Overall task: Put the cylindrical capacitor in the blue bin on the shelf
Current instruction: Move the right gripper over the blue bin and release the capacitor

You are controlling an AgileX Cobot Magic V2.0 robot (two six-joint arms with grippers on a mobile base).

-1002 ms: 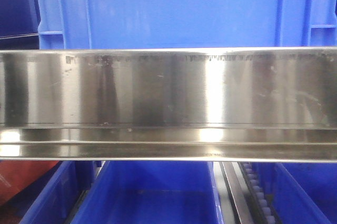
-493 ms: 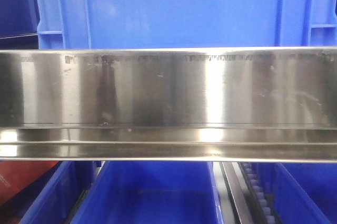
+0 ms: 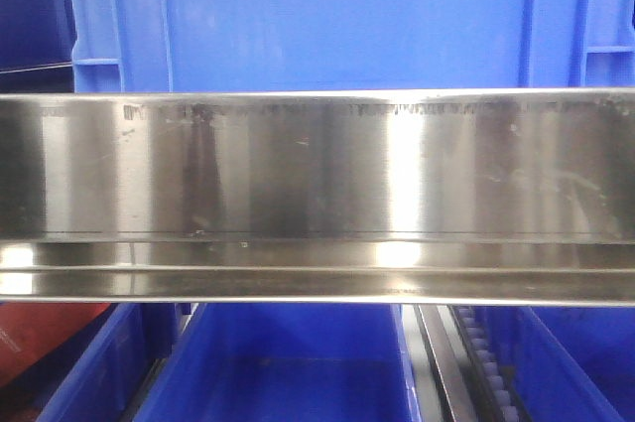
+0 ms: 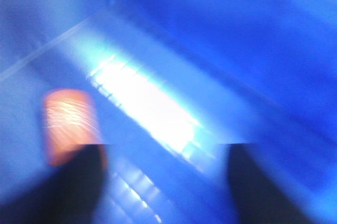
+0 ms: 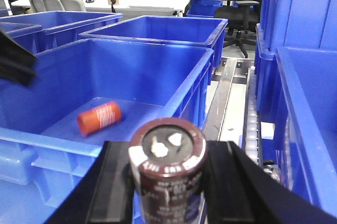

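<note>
My right gripper (image 5: 167, 167) is shut on a dark brown cylindrical capacitor (image 5: 168, 150), held upright with its two terminals facing the camera. It hovers at the near rim of a blue bin (image 5: 158, 71). An orange capacitor (image 5: 99, 118) lies on its side on that bin's floor. The left wrist view is badly blurred; there my left gripper (image 4: 166, 153) is open inside a blue bin, with an orange cylinder (image 4: 68, 121) just past its left finger. The shelf's steel front rail (image 3: 317, 174) fills the front view, with a large blue bin (image 3: 337, 15) standing on it.
More blue bins (image 5: 158, 29) stand behind and to both sides, and others sit below the rail (image 3: 288, 362). A roller track (image 5: 253, 113) runs between bins on the right. A dark part (image 5: 16, 60) juts in at the left edge. Desks and chairs stand far back.
</note>
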